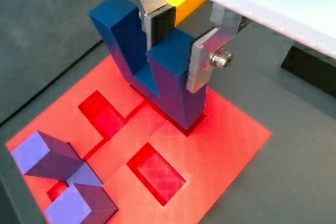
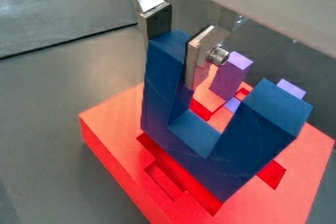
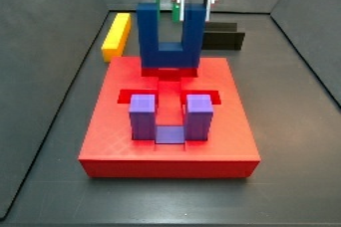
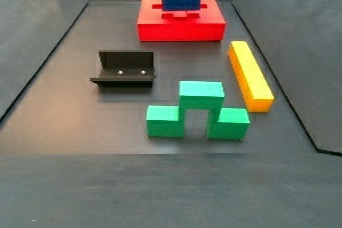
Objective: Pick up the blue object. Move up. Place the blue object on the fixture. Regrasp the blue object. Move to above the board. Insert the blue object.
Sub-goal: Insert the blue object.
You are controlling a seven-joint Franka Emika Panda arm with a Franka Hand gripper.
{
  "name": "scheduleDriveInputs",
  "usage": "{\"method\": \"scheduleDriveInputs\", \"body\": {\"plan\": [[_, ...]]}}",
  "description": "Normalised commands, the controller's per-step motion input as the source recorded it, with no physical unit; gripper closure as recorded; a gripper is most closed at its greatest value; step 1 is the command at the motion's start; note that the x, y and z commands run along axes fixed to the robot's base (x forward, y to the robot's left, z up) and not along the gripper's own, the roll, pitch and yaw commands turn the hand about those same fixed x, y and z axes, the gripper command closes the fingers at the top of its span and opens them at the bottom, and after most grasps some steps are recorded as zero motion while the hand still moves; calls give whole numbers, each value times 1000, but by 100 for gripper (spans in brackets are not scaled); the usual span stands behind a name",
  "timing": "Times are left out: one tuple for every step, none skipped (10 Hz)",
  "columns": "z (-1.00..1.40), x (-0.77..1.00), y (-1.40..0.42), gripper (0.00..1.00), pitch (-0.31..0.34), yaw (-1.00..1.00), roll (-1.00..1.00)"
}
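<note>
Hand (image 1: 184,33) clamps blue object (image 3: 173,34) over board (image 3: 107,136); legs point up.

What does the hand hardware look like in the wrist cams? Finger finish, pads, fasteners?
The hand, over the board in both wrist views, has two flat silver metal finger plates with dark pads on their inner faces. A round silver screw head sits on one plate. No cables or markings visible.

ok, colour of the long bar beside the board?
Yellow bar, clearest in a side view.
</note>
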Motion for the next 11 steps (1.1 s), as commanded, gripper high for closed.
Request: {"method": "scheduleDriveInputs", "body": {"plan": [[-106,271,0,100,3,0,0],[-26,300,0,100,26,0,0],[0,274,0,100,27,-11,0],[-3,237,9,100,10,-34,0],[-80,91,46,100,0,-134,73],[-51,-277,0,100,-64,-391,246],[0,-343,0,100,-76,-420,244],[89,-286,-123,100,-100,-329,266],[103,-151,-271,100,-109,-74,203],[0,0,-211,100,-131,0,140],[0,234,-97,100,-84,120,93]]}}
